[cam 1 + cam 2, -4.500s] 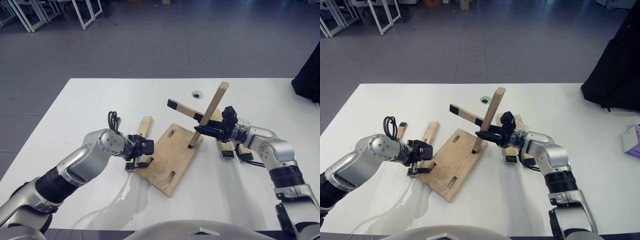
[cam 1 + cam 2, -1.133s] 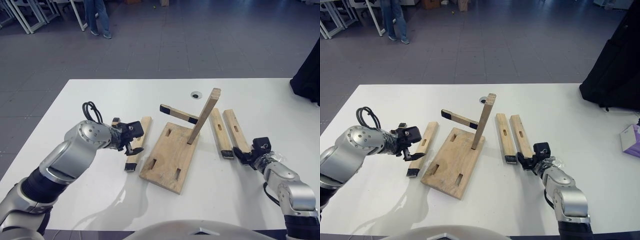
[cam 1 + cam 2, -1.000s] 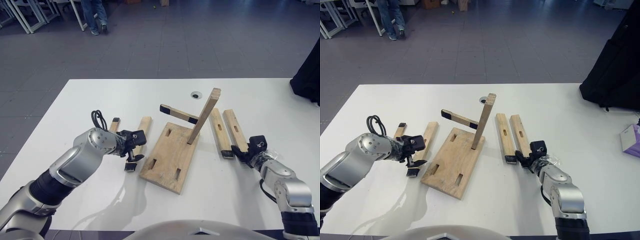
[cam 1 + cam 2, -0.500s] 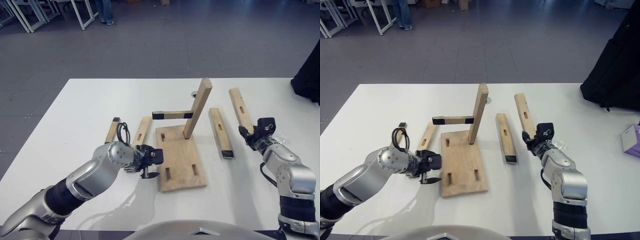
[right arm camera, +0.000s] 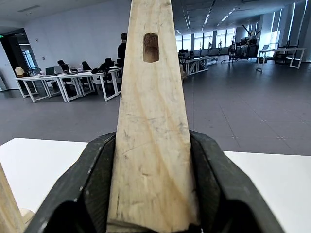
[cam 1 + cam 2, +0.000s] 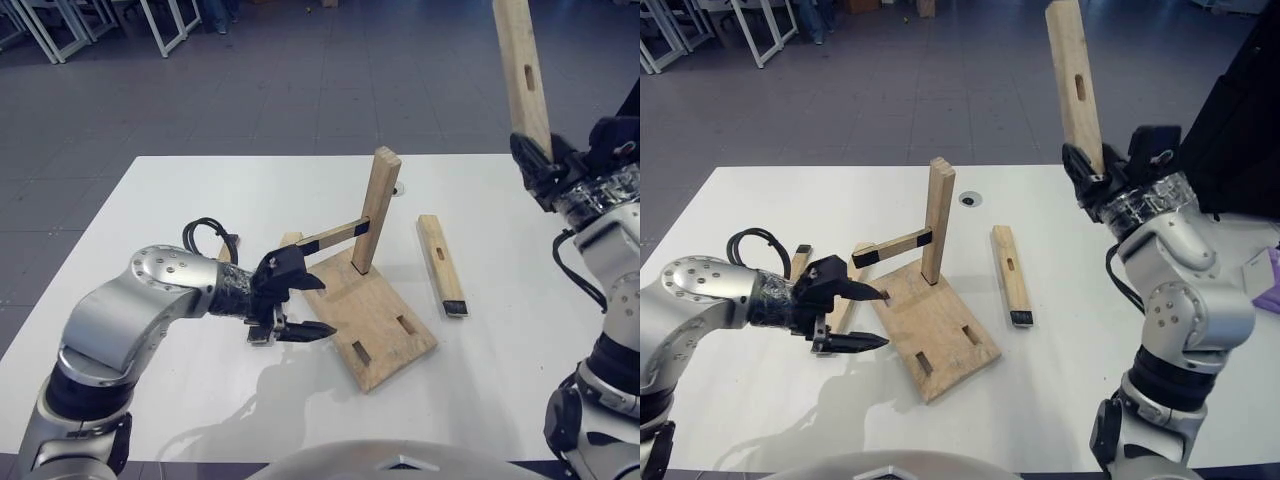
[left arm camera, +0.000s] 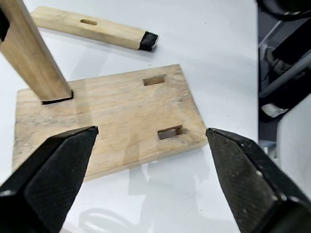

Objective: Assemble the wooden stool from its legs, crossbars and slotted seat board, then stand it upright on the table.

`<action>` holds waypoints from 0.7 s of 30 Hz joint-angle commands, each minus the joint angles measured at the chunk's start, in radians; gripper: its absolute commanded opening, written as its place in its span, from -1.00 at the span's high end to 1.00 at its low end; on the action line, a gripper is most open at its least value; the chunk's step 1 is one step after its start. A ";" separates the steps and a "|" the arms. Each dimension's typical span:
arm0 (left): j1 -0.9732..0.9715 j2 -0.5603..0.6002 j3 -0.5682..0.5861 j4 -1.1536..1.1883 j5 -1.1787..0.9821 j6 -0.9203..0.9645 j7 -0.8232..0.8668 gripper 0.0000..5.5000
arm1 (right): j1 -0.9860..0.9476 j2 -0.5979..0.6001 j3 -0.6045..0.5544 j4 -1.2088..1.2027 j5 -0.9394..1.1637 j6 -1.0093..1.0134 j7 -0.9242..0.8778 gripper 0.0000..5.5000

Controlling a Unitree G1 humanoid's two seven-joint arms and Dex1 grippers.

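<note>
At the seat board (image 6: pixel 385 320) edge left fingers (image 6: pixel 305 329) gape; right fingers (image 6: pixel 530 170) clamp a leg (image 6: pixel 520 70).

Right pincer (image 6: pixel 1095 172) raised leg (image 6: pixel 1074 80) high, upright; seat board (image 6: pixel 940 335) swung round beside left pincer (image 6: pixel 876 318).

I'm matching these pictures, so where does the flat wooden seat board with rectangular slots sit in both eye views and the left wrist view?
Left eye view: flat wooden seat board, just below centre.
Right eye view: seat board, left of centre.
Left wrist view: seat board beyond the open left gripper.
Shared landmark: upright wooden leg standing in it.
</note>
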 commanded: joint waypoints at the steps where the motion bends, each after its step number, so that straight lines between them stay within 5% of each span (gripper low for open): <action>1: -0.203 -0.254 0.304 0.113 -0.257 0.167 0.112 -0.50 | -0.098 -0.001 -0.016 -0.042 0.162 0.057 0.042 0.26; 3: -0.379 -0.414 0.513 0.255 -0.390 0.243 0.257 -0.50 | -0.093 0.011 -0.027 -0.073 0.335 0.109 0.088 0.26; 6: -0.451 -0.459 0.680 0.449 -0.608 0.262 0.342 -0.50 | -0.130 -0.005 -0.038 -0.049 0.660 0.175 0.134 0.26; 11: -0.394 -0.455 0.643 0.558 -0.731 0.270 0.409 -0.50 | -0.183 -0.033 0.052 0.030 0.841 0.186 0.152 0.26; 21: -0.382 -0.454 0.516 0.589 -0.893 0.154 0.529 -0.50 | -0.140 0.015 0.236 0.027 0.874 0.134 0.151 0.26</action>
